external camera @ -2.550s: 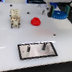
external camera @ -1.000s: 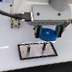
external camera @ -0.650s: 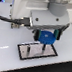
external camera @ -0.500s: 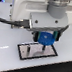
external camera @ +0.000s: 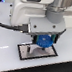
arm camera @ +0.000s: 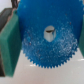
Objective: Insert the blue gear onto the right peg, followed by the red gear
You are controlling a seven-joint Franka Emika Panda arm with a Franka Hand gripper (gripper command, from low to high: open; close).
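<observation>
Over grey plate (external camera: 25, 52): tool (external camera: 41, 43) apparently clamping blue gear (arm camera: 47, 36).

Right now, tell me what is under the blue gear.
The blue gear, held in the end effector, hangs over the grey plate. In the wrist view, something pale shows through its centre hole. The red gear is hidden.
</observation>
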